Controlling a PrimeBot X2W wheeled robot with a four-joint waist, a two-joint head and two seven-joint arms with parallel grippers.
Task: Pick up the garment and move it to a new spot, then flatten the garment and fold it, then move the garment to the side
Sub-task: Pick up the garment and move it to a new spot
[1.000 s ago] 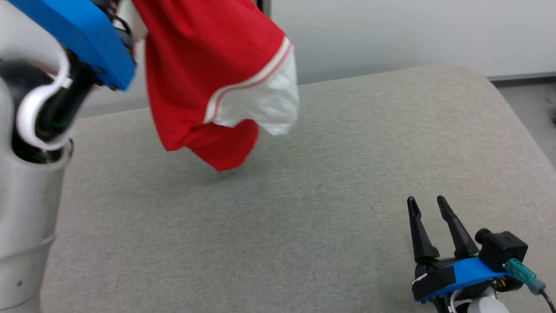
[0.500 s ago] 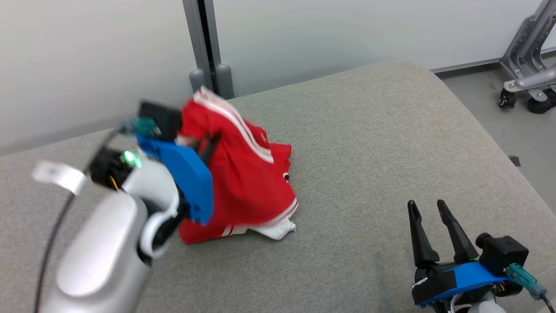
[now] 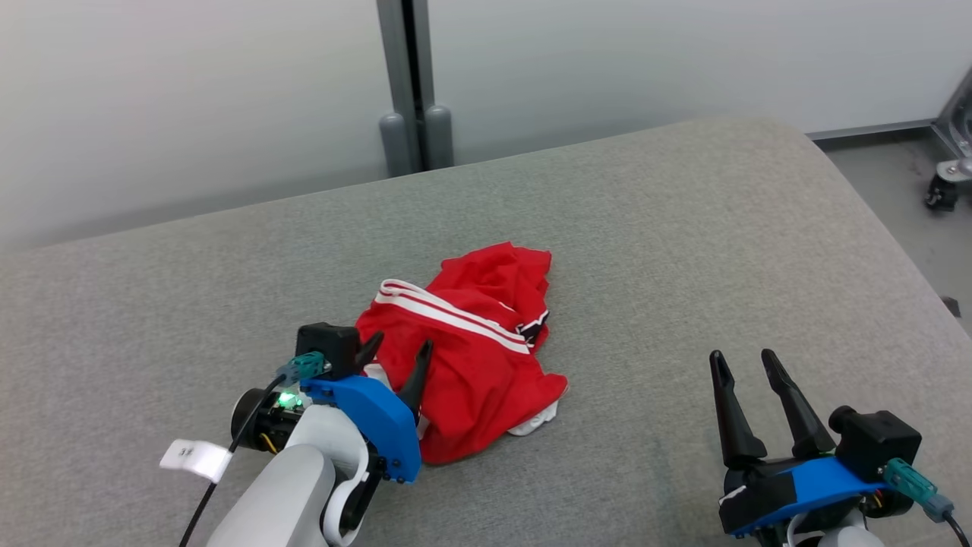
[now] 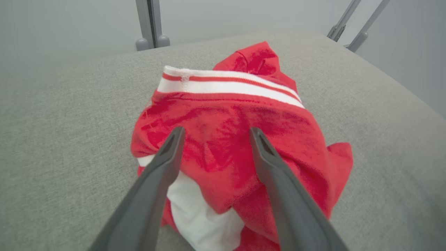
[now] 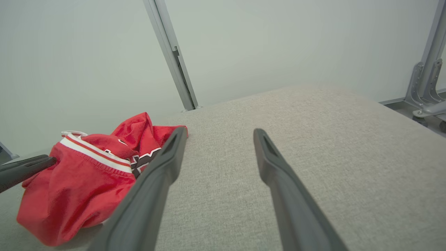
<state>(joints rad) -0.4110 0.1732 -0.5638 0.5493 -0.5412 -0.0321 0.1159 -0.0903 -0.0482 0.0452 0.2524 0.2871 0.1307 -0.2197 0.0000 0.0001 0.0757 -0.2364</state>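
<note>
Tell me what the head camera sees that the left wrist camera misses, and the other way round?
Head view adds: the right gripper, open and apart from the garment, and a wheel at the right edge.
Left wrist view adds: the garment's near side with a big white patch, and slanted metal bars.
Both: the crumpled red garment on the grey cushion, its white stripes, the left gripper open over it, the grey post.
</note>
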